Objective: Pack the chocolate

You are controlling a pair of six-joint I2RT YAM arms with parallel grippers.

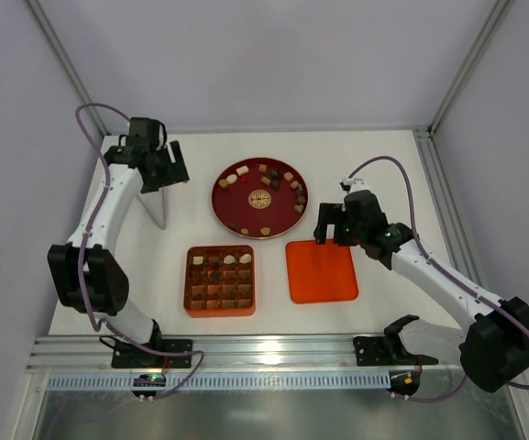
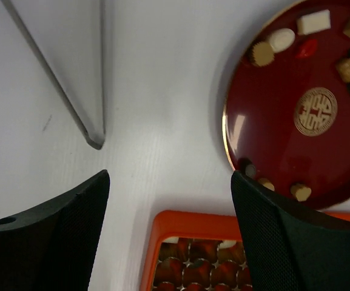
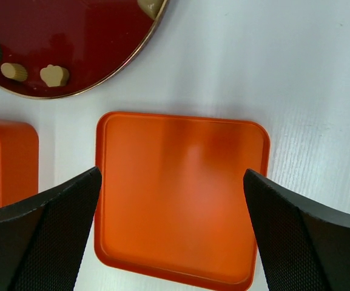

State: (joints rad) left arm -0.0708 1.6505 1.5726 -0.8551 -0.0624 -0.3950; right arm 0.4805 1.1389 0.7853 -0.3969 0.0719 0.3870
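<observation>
Chocolate (image 2: pixel 313 22) scattered on red plate (image 1: pixel 241 202); orange lid (image 1: pixel 321 270) flat beside gridded box (image 1: pixel 220 312).

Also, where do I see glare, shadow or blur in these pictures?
Top view: even light, soft shadows, nothing blurred. Left wrist view: a white glint on the plate near its left rim; the box at the bottom looks soft. Right wrist view: a pale sheen on the lid, a faint shadow above it.

Red plate (image 2: pixel 265 115) is super glossy, lacquer-like, with a shiny gold rim. The orange lid (image 3: pixel 181 200) beside it looks like smooth plastic with a soft sheen. The white table (image 2: pixel 162 91) around it is matt and faintly grained. The right gripper (image 3: pixel 171 176) has black pads (image 3: pixel 35 242), finely textured, maybe rubber.
</observation>
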